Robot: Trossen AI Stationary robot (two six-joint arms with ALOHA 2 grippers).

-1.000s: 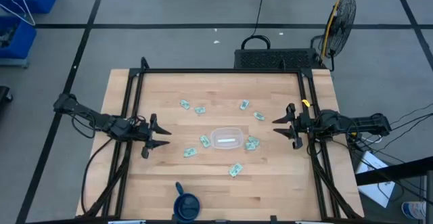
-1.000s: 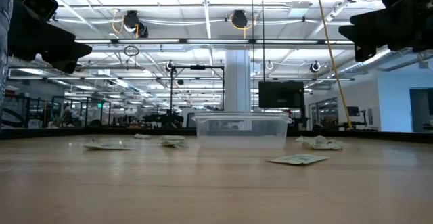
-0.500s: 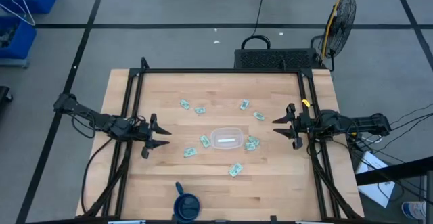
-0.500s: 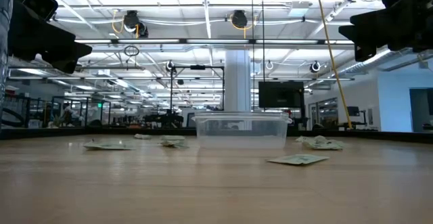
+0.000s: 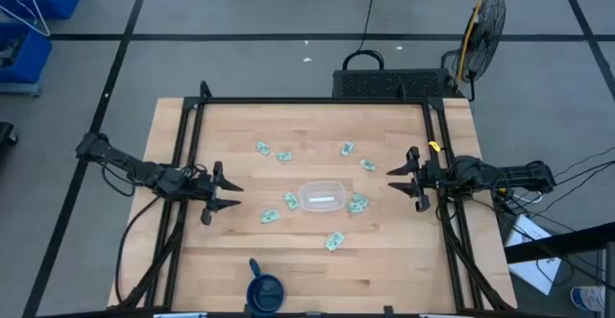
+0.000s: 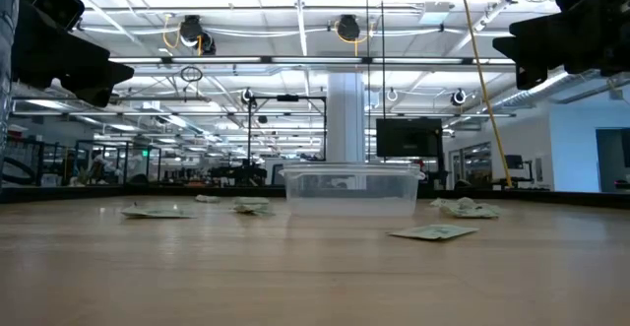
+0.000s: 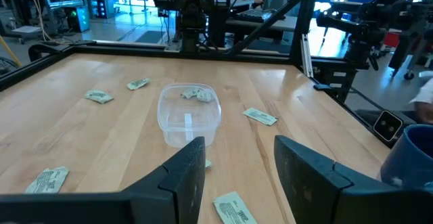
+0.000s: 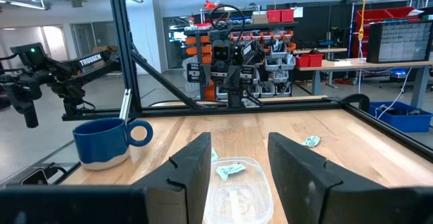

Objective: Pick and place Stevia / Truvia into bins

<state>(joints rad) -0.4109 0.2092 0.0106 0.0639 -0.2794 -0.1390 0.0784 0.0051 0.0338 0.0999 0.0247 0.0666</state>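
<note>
Left end effector [image 5: 227, 195]: I am holding it above the tabletop [image 5: 384, 260] at the left side, fingers spread apart and gripping nothing, pointing toward the middle.
Blue cup [image 5: 266, 290]: standing near the front edge, left of centre, well apart from the tub.
Sachets left of the tub: two are lying side by side toward the back [image 5: 262, 148] [image 5: 284, 156]; one [image 5: 290, 200] is lying just beside the tub's left wall; one [image 5: 269, 216] is lying near it, toward the front.
Clear tub [image 5: 322, 198]: sitting upright at the middle of the tabletop, between my two end effectors; a pale strip is showing inside on its floor, and I cannot tell whether it is a sachet.
Sachet in front of the tub [image 5: 334, 242]: lying flat, apart from the tub.
Sachets right of the tub: a small cluster [image 5: 358, 203] is lying just beside the right wall; two more [image 5: 346, 149] [image 5: 367, 164] are lying toward the back.
Right end effector [image 5: 399, 178]: I am holding it above the right side, fingers parted and empty, facing the tub.
</note>
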